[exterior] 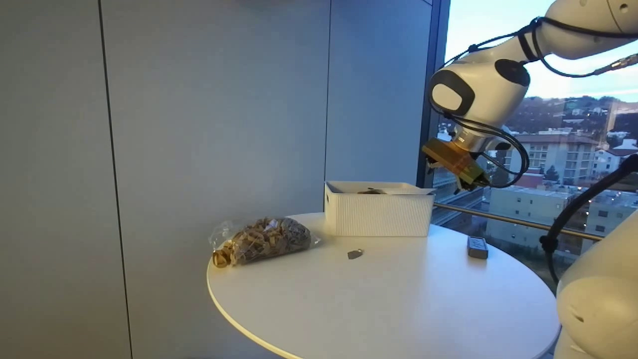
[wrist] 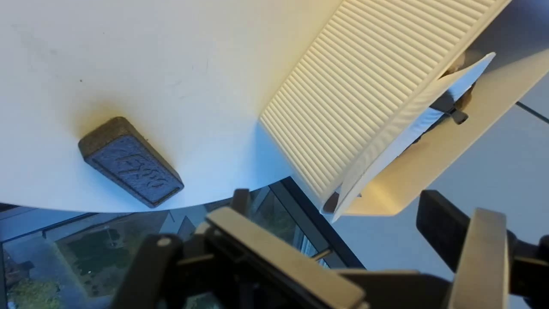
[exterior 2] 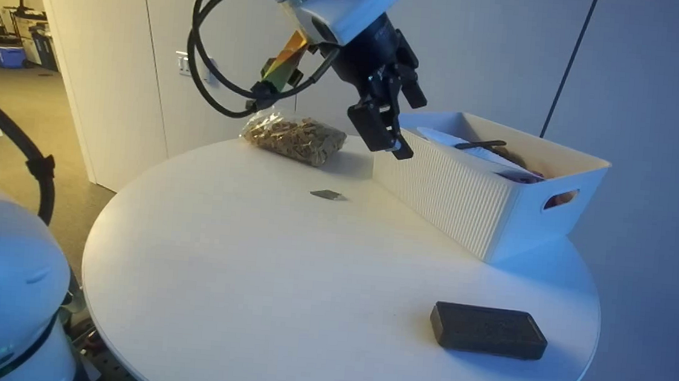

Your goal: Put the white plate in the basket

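The pincer (exterior 2: 410, 126), spread and empty, stands apart from the ribbed white basket (exterior 2: 445, 193); with the apparent white plate (exterior 2: 483, 156) inside, the pincer should retreat without crossing the basket's rim.

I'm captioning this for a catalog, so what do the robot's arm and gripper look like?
The arm is smooth, rounded and mostly white, with dark oval patches and looping black cables. The gripper is black with light grey finger pads; mounted near it is an angular piece shading from orange to green.
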Available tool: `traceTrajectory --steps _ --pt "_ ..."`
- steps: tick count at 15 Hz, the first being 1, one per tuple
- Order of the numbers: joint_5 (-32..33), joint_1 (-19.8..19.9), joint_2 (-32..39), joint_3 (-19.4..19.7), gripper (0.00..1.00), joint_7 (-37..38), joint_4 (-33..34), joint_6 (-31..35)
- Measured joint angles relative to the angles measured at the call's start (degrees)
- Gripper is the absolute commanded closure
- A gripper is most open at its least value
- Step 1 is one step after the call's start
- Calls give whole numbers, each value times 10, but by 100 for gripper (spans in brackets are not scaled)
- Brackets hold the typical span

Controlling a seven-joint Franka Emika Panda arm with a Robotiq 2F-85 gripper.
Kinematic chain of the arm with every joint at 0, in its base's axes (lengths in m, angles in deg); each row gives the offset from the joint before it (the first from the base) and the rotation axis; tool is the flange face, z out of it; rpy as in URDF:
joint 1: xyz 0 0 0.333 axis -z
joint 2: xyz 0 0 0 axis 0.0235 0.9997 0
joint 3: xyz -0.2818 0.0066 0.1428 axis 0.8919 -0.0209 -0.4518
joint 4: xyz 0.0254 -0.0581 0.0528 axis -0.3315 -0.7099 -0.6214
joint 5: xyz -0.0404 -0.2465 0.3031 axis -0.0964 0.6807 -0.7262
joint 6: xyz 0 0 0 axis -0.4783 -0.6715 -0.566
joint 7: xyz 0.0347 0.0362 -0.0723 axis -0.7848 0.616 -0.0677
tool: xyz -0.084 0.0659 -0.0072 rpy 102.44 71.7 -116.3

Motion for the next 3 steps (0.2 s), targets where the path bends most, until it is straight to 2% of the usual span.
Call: traceTrajectory --steps 3 --pt "6 -9 12 4 0 12 -1 -2"
